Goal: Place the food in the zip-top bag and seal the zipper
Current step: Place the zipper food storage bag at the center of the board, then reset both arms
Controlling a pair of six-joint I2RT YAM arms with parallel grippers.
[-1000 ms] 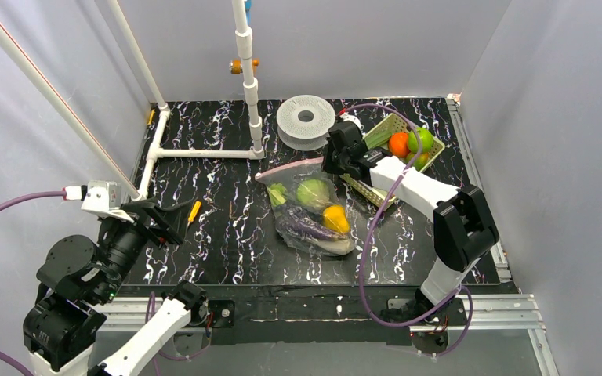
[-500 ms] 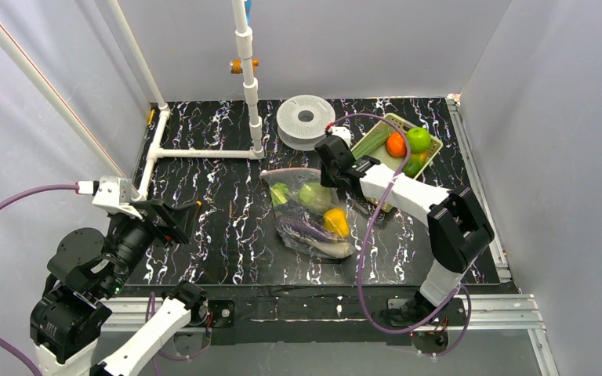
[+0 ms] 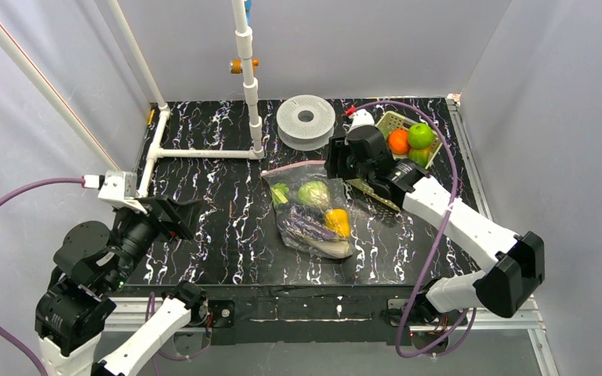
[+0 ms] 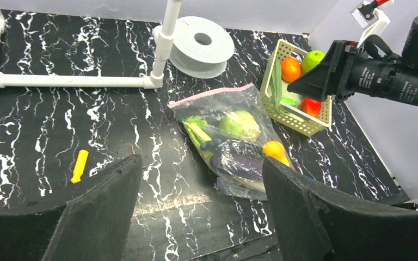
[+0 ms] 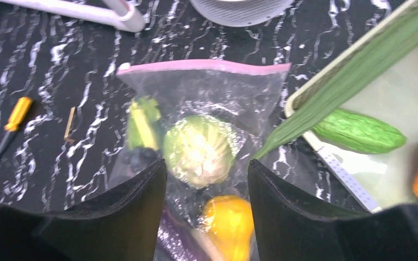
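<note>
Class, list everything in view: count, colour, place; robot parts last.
zip-top bag: one, clear, table centre
zipper: one, pink, bag's far edge
round head: one, pale green, in bag
yellow piece: one, yellow, in bag
eggplant: one, purple, in bag
green piece: one, green, in bag
basket: one, yellowish, right of bag
long stalk: one, green, in basket
orange ball: one, orange, in basket
apple: one, green, in basket
red piece: one, red, in basket
cucumber: one, green, in basket
spool: one, white, beyond bag
pipe frame: one, white, far left
tool: one, yellow, left of bag
left end effector: one, black, open, near left
right end effector: one, black, open, above bag
</note>
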